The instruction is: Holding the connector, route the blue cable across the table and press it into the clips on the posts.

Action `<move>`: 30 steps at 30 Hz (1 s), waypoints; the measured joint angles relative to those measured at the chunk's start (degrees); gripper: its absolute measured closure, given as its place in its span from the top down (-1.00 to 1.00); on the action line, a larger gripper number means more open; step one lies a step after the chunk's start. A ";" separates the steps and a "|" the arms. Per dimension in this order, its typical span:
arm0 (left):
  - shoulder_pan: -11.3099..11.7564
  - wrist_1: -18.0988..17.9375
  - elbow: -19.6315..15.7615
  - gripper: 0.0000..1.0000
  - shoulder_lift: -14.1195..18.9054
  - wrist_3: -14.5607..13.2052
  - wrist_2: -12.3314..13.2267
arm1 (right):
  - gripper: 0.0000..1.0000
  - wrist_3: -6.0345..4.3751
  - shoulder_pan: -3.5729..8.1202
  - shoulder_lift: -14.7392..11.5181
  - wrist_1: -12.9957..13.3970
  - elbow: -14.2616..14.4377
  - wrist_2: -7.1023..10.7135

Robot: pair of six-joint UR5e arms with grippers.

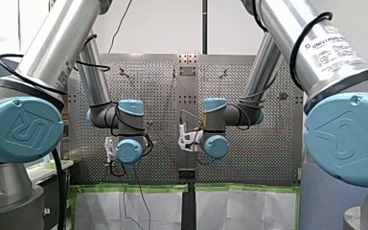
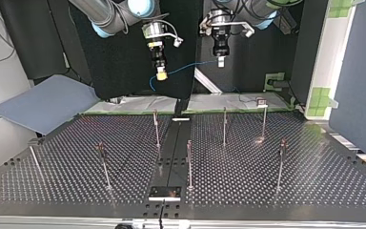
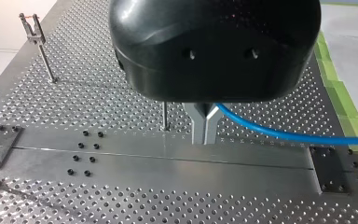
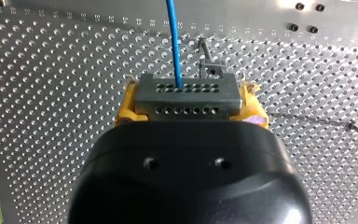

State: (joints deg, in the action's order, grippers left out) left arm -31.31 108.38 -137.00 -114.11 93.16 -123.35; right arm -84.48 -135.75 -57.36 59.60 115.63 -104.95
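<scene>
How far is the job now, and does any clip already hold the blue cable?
Done: my right gripper grips the connector. In hand: my left gripper pinches the blue cable, which hangs between both grippers above the table. Left: all routing; no post carries cable in its clip.

Front from behind, top opposite, wrists close above shared table (image 3: 98, 100)

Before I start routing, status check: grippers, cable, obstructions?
Right gripper shut on connector. Left gripper shut on blue cable. Cable hangs between them, not yet at the posts. Nothing in the way.
</scene>
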 joint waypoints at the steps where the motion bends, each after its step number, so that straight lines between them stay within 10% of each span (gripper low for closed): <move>1: 0.00 0.00 0.00 -1.00 0.00 0.00 0.00 | -1.00 0.00 0.00 0.00 0.00 0.00 0.00; 19: -0.05 0.29 0.01 -1.00 0.06 0.01 0.05 | -1.00 0.27 -0.27 0.25 -0.25 -0.19 -0.14; 30: -0.09 0.44 0.00 -1.00 0.09 0.00 0.09 | -1.00 1.30 -2.25 5.70 -4.80 -0.52 -0.35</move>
State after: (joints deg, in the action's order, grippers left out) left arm -31.40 108.82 -137.00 -114.02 93.16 -123.26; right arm -83.18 -138.00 -51.66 54.80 115.11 -105.30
